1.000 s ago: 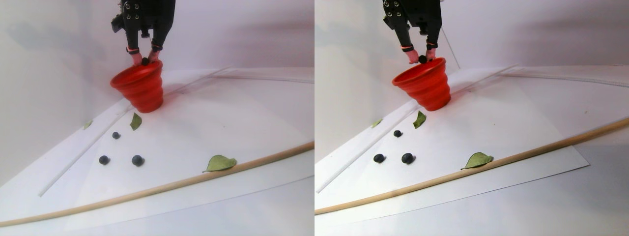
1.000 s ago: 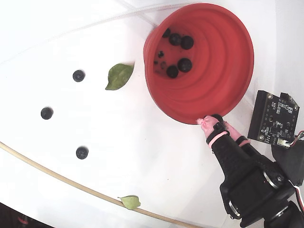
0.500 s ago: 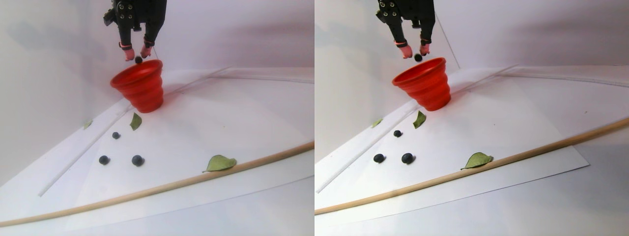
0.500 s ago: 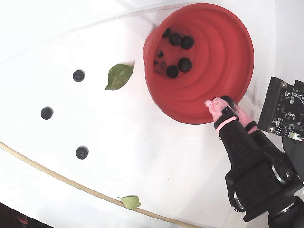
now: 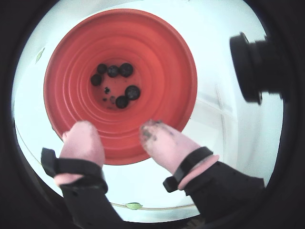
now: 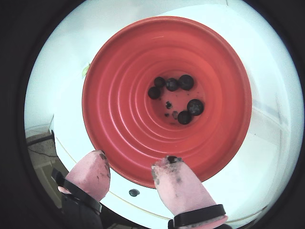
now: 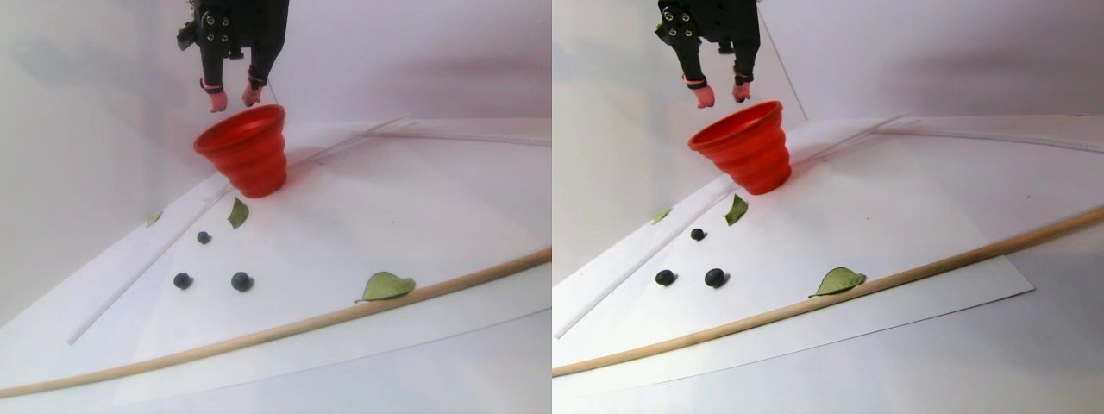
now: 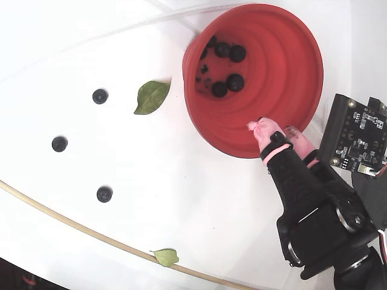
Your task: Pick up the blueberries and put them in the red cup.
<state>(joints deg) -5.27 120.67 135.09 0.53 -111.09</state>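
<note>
The red cup (image 5: pixel 157 62) stands on the white sheet and fills both wrist views (image 6: pixel 124 95). Several blueberries (image 5: pixel 126 69) lie on its bottom, also in the fixed view (image 8: pixel 235 81). Three more blueberries lie loose on the sheet (image 8: pixel 100 96) (image 8: pixel 59 144) (image 8: pixel 104 194), to the left of the cup. My gripper (image 5: pixel 116 128) hangs just above the cup's near rim (image 7: pixel 235 99), open and empty. Its pink fingertips (image 6: pixel 171 167) are smeared with dark stains. One loose berry (image 6: pixel 134 192) shows between the fingers, below the rim.
A green leaf (image 8: pixel 151 95) lies just left of the cup, another (image 8: pixel 165 257) against a long wooden stick (image 8: pixel 60 220) that crosses the sheet. A small leaf (image 7: pixel 153 219) lies near the wall. A black camera module (image 5: pixel 252 67) sticks out beside the gripper.
</note>
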